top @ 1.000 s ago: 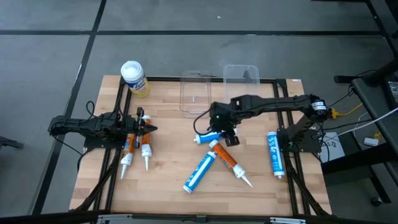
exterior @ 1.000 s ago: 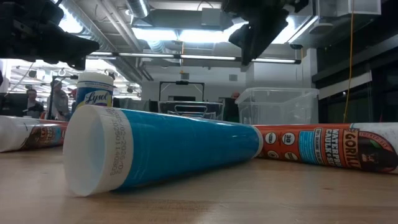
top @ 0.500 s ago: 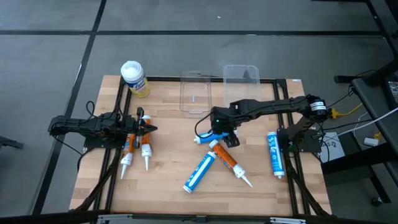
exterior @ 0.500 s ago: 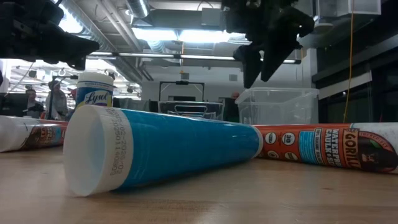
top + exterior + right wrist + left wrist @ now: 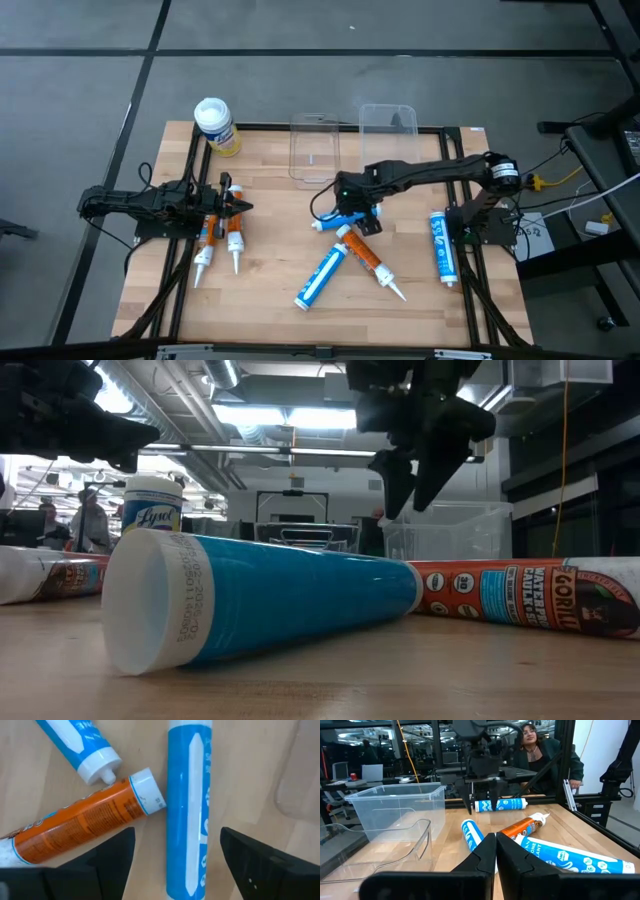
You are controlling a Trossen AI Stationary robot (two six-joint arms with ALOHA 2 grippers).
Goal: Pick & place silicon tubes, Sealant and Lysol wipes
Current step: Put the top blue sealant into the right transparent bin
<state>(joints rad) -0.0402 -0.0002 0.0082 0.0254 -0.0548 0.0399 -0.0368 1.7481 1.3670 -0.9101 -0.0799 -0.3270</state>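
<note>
A blue-and-white silicone tube lies on the wooden table near its middle. My right gripper hangs open above this tube, pointing steeply down, one finger on either side and clear of it. An orange sealant tube and another blue tube lie just nearer. The Lysol wipes, with a yellow label and white lid, stand upright at the far left corner. My left gripper waits shut and level at the left.
Two orange tubes lie below my left gripper. One more blue tube lies by the right arm's base. Two clear plastic bins stand at the far edge. A person sits beyond the table in the left wrist view.
My right gripper has come down toward the blue tube at the table's middle and its fingers have opened wider. The tubes have stayed where they were.
</note>
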